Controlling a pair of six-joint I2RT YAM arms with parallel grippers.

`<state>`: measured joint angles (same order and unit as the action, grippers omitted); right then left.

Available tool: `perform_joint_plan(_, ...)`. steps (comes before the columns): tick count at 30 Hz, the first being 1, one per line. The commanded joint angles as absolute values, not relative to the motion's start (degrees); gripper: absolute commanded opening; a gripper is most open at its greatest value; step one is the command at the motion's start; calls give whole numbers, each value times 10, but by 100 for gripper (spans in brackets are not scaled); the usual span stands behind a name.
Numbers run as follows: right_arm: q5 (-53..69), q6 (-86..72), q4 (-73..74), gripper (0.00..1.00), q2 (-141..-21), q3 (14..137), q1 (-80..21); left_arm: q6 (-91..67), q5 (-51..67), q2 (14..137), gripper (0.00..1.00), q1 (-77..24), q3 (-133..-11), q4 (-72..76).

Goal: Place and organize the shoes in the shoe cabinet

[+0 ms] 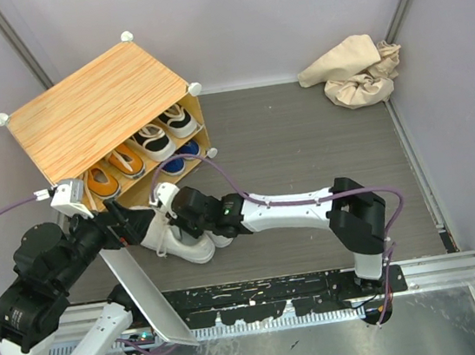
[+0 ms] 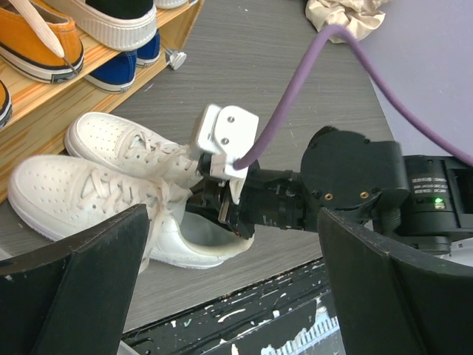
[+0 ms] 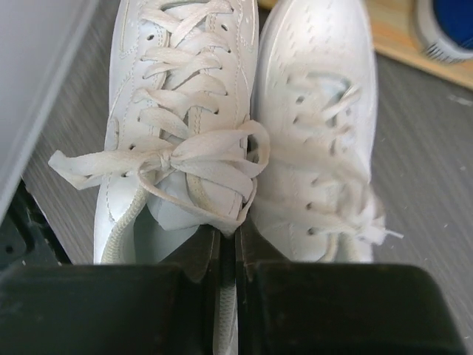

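Looking down my right gripper [image 3: 228, 255]: it's pinched almost closed on the side rim of one of the white shoes [image 3: 185, 89], which sit on the table [image 1: 304, 151] right by the cabinet [image 1: 97, 108]. The fingers hide the heels, but I can tell it has one shoe, not both. The left gripper [image 2: 233, 218] is wide open and empty.

Plain wht sneakers [image 2: 89, 177], orange-tan striped cabinet top [image 1: 93, 109], purple cable [image 2: 295, 96], beige cloth [image 1: 353, 70]

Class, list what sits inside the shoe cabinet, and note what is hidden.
Inside the shoe cabinet: orange sneakers and black sneakers on the upper shelf, blue sneakers on the lower one. Its wood-grain top covers the shelves' rear, so anything deeper cannot be seen.
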<state>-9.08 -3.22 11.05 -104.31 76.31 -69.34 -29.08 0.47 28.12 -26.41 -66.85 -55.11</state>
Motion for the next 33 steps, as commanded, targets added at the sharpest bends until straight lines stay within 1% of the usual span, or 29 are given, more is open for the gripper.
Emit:
perform_joint_plan(1, -161, -63, 17, 1, -1029, 850, -692, -284, 4, 284, 98, -264, -691, -557)
perform_joint_plan(4, -167, -75, 10, 1, -1049, 875, -691, -286, 8, 290, 98, -264, -693, -556)
perform_joint_plan(13, -136, -108, 34, 1, -1185, 1012, -662, -288, 16, 293, 98, -264, -689, -553)
perform_joint_plan(19, -130, -129, 18, 1, -1216, 1062, -657, -287, 14, 284, 98, -264, -687, -558)
perform_joint_plan(23, -91, -145, 30, 2, -1249, 1109, -657, -290, 15, 283, 98, -264, -686, -560)
perform_joint_plan(24, -84, -148, 37, 8, -1258, 1123, -657, -291, 15, 284, 98, -264, -686, -560)
perform_joint_plan(25, -74, -151, 42, 18, -1267, 1133, -657, -292, 15, 284, 98, -264, -686, -560)
perform_joint_plan(27, -52, -152, 48, 34, -1270, 1136, -657, -293, 15, 286, 98, -264, -687, -560)
perform_joint_plan(28, -42, -150, 48, 45, -1265, 1126, -657, -293, 15, 286, 98, -264, -687, -561)
perform_joint_plan(30, -27, -144, 38, 58, -1241, 1092, -657, -293, 13, 288, 98, -264, -688, -564)
perform_joint_plan(31, -19, -139, 30, 63, -1223, 1066, -658, -293, 12, 289, 98, -264, -687, -565)
perform_joint_plan(33, -9, -127, 21, 65, -1184, 1012, -657, -293, 10, 293, 98, -264, -687, -564)
